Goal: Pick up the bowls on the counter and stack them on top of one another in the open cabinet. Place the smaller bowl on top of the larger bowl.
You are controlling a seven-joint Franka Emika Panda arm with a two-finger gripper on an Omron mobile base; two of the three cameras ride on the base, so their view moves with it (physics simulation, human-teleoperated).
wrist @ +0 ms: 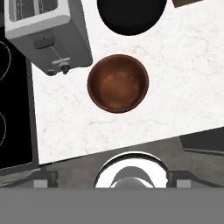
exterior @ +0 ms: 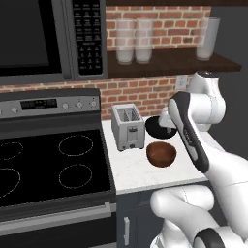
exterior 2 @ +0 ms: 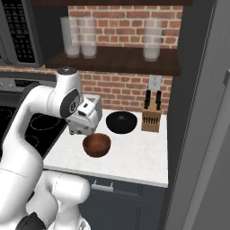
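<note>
Both bowls wait on the counter as the arm hovers above

Seen from the hand, the gripper point(wrist: 112, 178) hangs empty with its fingers spread wide; the reddish-brown bowl point(wrist: 118, 83) sits below and just ahead of it on the white counter point(wrist: 175, 96), the black bowl point(wrist: 131, 15) farther ahead, a toaster point(wrist: 46, 33) off to one side. Nothing is stacked yet: the open cabinet shelf point(exterior: 169, 63) holds glass jars point(exterior: 134, 41), so both lifts appear to remain.

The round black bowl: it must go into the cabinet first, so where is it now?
The round black bowl sits on the white marbled counter near the brick wall, between the silver toaster and the wooden knife block, just behind the reddish-brown bowl.
</note>
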